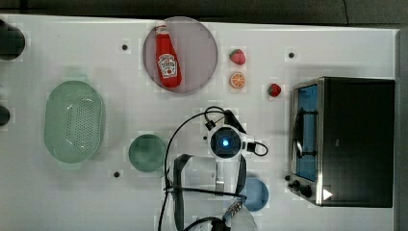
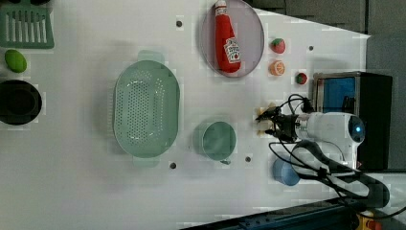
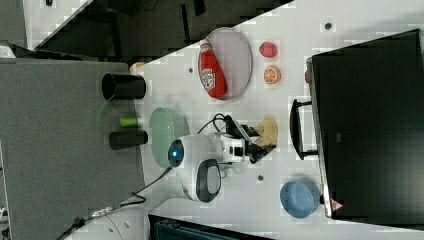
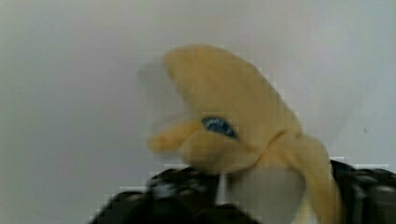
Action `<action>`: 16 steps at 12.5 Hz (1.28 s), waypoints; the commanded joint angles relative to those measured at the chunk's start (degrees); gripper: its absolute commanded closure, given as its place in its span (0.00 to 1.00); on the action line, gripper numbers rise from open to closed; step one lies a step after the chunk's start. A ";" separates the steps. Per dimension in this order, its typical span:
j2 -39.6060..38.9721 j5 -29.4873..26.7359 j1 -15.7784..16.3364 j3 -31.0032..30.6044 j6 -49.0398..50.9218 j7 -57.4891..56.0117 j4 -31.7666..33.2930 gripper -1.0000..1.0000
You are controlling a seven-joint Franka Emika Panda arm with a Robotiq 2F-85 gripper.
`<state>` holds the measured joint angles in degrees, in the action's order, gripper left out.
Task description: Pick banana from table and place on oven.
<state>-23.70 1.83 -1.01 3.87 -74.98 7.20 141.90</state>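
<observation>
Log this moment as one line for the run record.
stage: grasp | gripper: at small pale yellow banana | white table: banana near it | black-topped toaster oven: top bare, placing not yet done

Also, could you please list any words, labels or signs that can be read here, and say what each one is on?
Ketchup bottle: white label with print, too blurred to read.
Oven: a white triangle sign at its front corner, showing red in the right view; no words legible.
Banana: small dark sticker, unreadable.
</observation>
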 commanded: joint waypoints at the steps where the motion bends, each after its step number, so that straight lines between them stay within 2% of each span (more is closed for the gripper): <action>1: 3.09 -0.18 0.02 0.27 -0.64 1.72 0.08 0.73; 3: 5.92 -0.26 0.06 0.11 -0.09 2.02 0.05 0.74; 5: 12.08 -0.26 0.12 -0.27 4.55 2.02 -0.31 0.74; 8: 24.64 -0.27 0.45 -0.95 22.37 2.02 -3.72 0.74; 12: 35.54 -0.29 0.51 -1.27 44.78 2.02 -14.14 0.74; 16: 36.04 -0.20 -0.34 0.71 59.94 1.91 -25.31 0.74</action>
<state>16.23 1.74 -0.63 3.51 -18.14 7.29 116.05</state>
